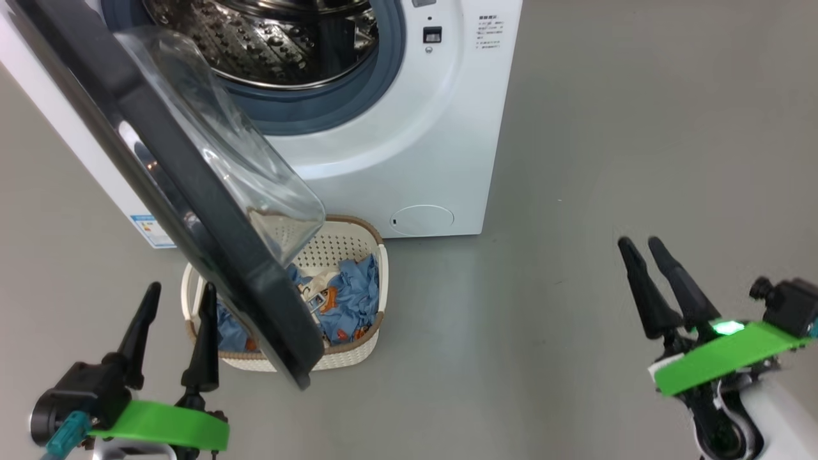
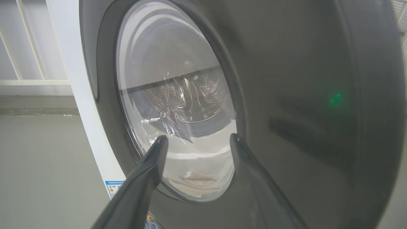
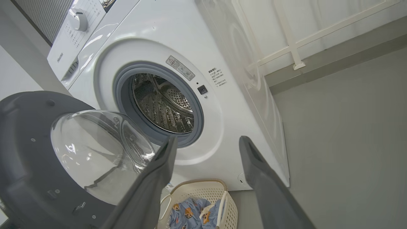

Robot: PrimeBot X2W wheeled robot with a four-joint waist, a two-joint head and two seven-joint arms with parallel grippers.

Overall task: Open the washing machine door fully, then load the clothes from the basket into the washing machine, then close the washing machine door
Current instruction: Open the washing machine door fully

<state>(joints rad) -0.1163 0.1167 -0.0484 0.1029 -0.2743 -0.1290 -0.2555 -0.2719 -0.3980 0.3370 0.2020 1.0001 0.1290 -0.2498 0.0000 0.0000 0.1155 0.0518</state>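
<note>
The washing machine point(image 1: 409, 147) stands with its steel drum point(image 1: 281, 38) exposed. The washing machine door point(image 1: 192, 198) is swung out towards me, its glass bowl point(image 1: 243, 153) reaching over the basket point(image 1: 348, 239). The basket sits on the floor below the door with the clothes point(image 1: 354, 287) inside, blue with orange faces. My left gripper point(image 1: 181, 291) is open, close to the door's outer black face point(image 2: 302, 95). My right gripper point(image 1: 638, 243) is open and empty over bare floor, well right of the basket. In the right wrist view the right gripper point(image 3: 209, 141) points at the machine point(image 3: 222, 121), the door point(image 3: 25, 159) and the basket point(image 3: 203, 187).
Grey floor point(image 1: 607, 128) spreads to the right of the machine. A round filter cap point(image 1: 422, 219) and a blue label point(image 1: 152, 230) are low on the machine's front. A white railing point(image 3: 295, 47) runs along the wall behind the machine.
</note>
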